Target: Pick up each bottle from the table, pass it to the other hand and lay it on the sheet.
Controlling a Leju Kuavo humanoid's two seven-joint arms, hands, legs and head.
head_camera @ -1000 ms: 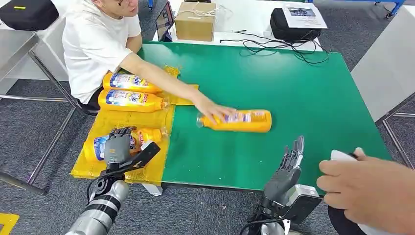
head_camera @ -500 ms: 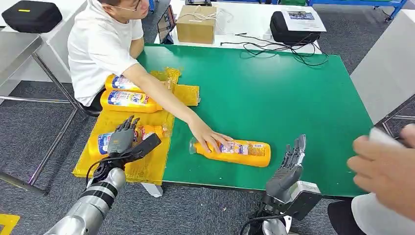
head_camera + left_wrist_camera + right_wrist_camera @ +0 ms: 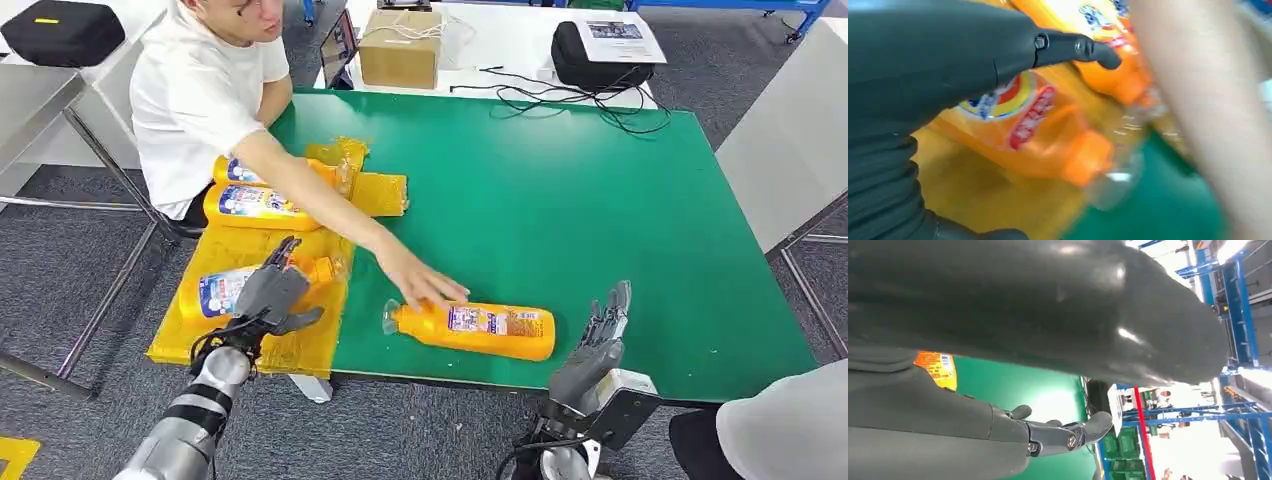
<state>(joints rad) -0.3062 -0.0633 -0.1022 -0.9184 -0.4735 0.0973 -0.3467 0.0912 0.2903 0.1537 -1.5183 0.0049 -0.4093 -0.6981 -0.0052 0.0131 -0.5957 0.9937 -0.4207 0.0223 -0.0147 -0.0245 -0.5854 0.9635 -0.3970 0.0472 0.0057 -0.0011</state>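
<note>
An orange bottle [image 3: 470, 328] lies on its side on the green table [image 3: 600, 190] near the front edge, cap to the left; its base [image 3: 938, 367] shows in the right wrist view. A seated person's hand [image 3: 425, 285] rests on its neck. My right hand [image 3: 598, 345] stands just right of the bottle with fingers straight and apart, holding nothing. My left hand [image 3: 268, 295] hovers with fingers spread over another orange bottle [image 3: 222, 290] lying on the yellow sheet [image 3: 250, 345]. In the left wrist view the left hand [image 3: 948, 65] stays apart from that bottle [image 3: 1048, 135].
Two more orange bottles [image 3: 255, 203] [image 3: 240, 170] lie further back on the sheet. The person's arm [image 3: 310, 190] reaches across the sheet and table. A cardboard box [image 3: 400, 45], a black bag [image 3: 600, 50] and cables lie on the white table behind. Another person's clothing [image 3: 780, 430] is at the right.
The person slid the bottle toward the table's front edge, close to my right hand. The second person's hand at the right withdrew. My left hand shifted slightly over the sheet.
</note>
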